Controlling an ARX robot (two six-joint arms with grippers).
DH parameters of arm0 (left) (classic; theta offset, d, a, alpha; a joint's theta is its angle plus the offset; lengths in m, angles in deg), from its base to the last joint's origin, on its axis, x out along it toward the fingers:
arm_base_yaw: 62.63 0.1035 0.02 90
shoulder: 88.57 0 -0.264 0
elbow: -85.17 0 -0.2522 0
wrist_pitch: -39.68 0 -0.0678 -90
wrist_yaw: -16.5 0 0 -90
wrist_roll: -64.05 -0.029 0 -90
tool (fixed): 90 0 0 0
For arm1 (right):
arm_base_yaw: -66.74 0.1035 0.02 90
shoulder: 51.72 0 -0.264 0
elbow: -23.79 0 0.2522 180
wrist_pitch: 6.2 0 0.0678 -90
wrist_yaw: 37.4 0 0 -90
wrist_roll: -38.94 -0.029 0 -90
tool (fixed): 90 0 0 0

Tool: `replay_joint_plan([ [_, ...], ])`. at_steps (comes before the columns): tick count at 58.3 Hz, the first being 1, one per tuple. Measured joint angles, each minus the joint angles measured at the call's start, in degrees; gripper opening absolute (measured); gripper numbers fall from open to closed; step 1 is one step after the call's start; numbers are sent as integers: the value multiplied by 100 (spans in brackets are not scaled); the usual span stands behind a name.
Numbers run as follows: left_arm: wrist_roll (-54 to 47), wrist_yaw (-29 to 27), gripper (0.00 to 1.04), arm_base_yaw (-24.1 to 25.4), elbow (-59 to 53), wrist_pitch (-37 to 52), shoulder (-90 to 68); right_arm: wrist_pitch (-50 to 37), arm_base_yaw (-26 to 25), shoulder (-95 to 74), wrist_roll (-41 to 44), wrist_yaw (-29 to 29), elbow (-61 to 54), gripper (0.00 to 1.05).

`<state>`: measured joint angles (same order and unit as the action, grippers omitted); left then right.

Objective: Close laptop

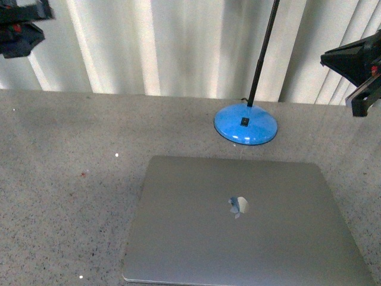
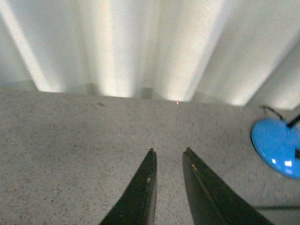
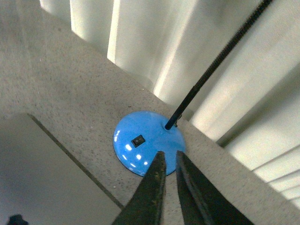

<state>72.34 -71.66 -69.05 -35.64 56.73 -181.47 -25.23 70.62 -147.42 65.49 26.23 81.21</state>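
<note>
The left end effector (image 1: 21, 27) hangs in the air with its fingers (image 2: 143, 192) parted by a slim gap, pinching nothing. The right end effector (image 1: 360, 65) is raised too, its fingers (image 3: 150, 197) only a sliver apart and also bare.

Below and between the two lies the laptop (image 1: 244, 220), flat on the speckled grey table (image 1: 59, 155). Its lid is down, with the apple logo (image 1: 238, 206) facing up (the lid mirrors a little light there). It sits well below the left end effector and off to that end effector's right, and below and to the left of the right one. Neither touches it.

A blue lamp base (image 3: 147, 147) rests on the table just beyond the right end effector's tips, with a thin black pole (image 3: 215, 63) rising from it. The base sits just past the laptop's far edge. From the left end effector (image 2: 168, 152) the base (image 2: 276, 145) lies ahead and well to the right. Pale pleated curtains (image 1: 178, 42) hang beyond both.
</note>
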Motion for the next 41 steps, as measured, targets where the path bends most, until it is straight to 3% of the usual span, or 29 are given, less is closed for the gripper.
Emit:
replay_joint_plan([
  [4,258,0,34,31,-7,-2,0,2,-7,-11,-579,-4,-17,24],
  [13,516,131,61,-122,-107,-24,-157,-28,70,-138,-1010,70,-94,47],
  [18,-118,-752,48,-138,-688,1753,-214,-2343,221,-293,-1923,2382,-907,30],
  [21,-369,-807,39,-83,-1058,2500,-127,-3036,210,-245,-2153,2973,-1283,21],
  [27,-595,-811,21,42,-1648,3014,232,-3451,125,201,-2428,3147,-1821,4],
  [32,-693,-723,3,103,-2131,3106,691,-3475,74,654,-2509,3082,-2240,3],
  [41,-761,-601,4,199,-2782,3108,1283,-3370,-17,1311,-2553,2992,-2852,3],
])
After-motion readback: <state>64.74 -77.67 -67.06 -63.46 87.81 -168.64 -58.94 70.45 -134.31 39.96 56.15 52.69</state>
